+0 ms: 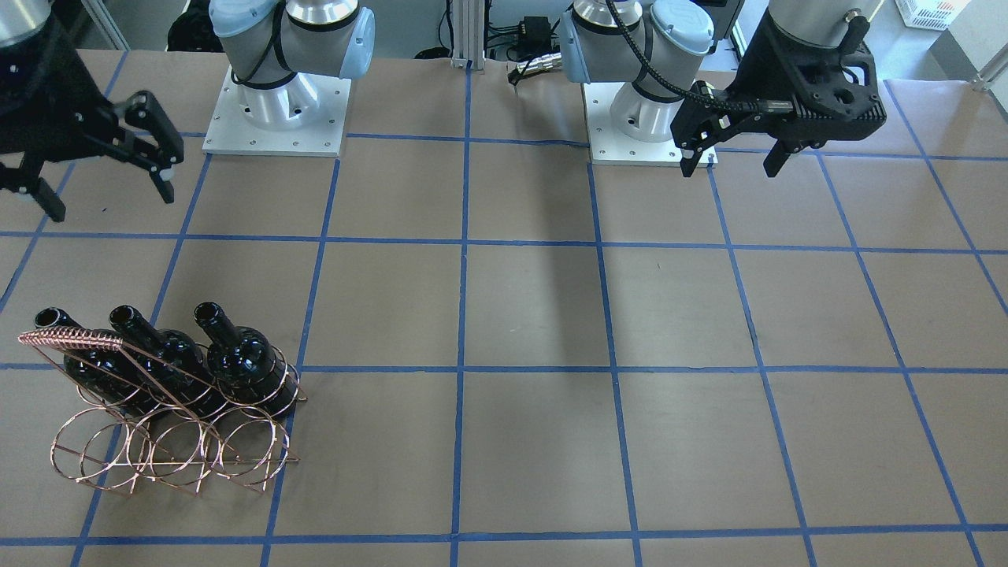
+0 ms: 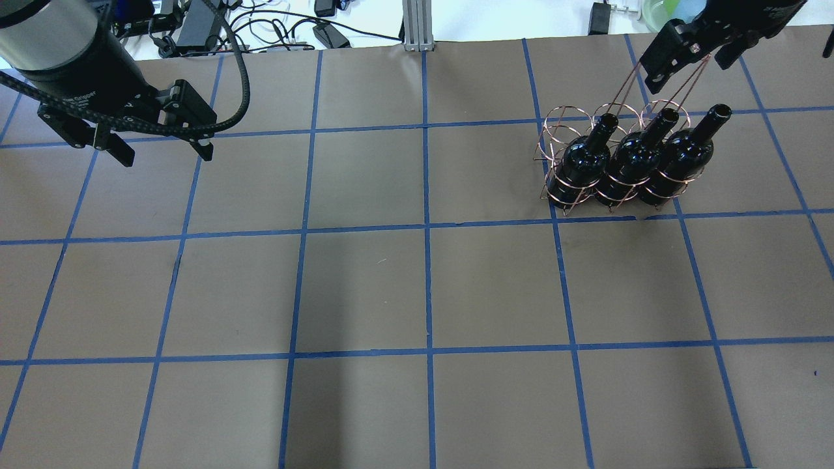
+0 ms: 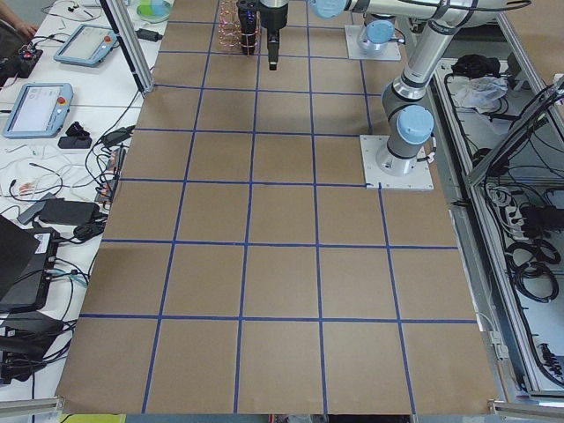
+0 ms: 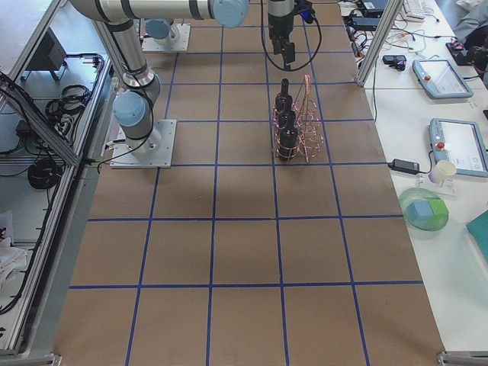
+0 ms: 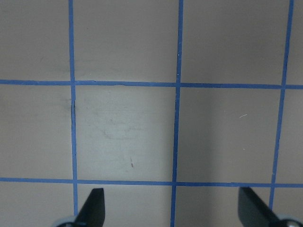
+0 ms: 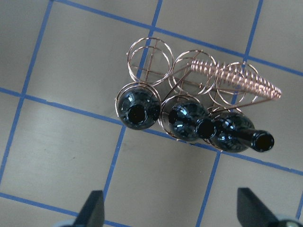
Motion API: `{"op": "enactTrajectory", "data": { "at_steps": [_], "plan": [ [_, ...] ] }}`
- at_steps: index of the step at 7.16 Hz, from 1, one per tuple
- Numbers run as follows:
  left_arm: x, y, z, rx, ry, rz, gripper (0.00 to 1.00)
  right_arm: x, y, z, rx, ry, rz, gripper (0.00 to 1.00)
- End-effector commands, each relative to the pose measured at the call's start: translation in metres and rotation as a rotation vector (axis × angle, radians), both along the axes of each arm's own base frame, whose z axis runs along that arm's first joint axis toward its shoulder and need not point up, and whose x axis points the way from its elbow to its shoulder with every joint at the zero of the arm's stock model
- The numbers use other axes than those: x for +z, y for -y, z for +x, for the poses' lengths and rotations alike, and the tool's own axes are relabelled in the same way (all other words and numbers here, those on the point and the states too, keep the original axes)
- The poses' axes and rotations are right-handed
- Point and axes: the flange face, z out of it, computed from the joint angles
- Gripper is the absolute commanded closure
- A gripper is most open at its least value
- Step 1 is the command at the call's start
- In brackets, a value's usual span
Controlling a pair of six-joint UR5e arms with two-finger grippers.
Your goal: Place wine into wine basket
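Wine: one of three glossy black bottles standing side by side, necks up, filling the wine basket's row nearer the robot. Overhead, table's 2 o'clock.
Right gripper: above, at the basket's 1 o'clock, fingers wide apart, empty.
Left gripper: 10 o'clock, spread, empty.

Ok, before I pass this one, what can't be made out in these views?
Exterior left: the wine basket is tiny, cut by the top edge.
Overhead: the bases of the three bottles hide behind their bodies and the rings.
Front-facing: the right gripper is partly cut by the left edge.
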Motion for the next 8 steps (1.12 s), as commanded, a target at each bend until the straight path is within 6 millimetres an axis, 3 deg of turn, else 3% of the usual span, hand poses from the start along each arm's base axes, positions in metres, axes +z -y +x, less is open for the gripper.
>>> {"op": "enactTrajectory", "data": {
  "at_steps": [1,3,4,8],
  "plan": [
    [-0.001,0.000,0.000,0.000,0.002,0.005,0.00,0.021,-0.037,0.030,-0.108,0.025,0.016,0.00],
    [-0.001,0.000,0.001,0.001,0.004,0.005,0.00,0.011,-0.054,0.095,-0.174,0.037,0.038,0.00],
    [-0.001,0.000,0.001,0.001,0.004,0.005,0.00,0.010,-0.058,0.115,-0.174,0.042,0.034,0.00],
    [-0.001,0.000,0.000,0.000,0.004,0.003,0.00,0.007,-0.056,0.114,-0.188,0.038,0.039,0.00]
  ]
}}
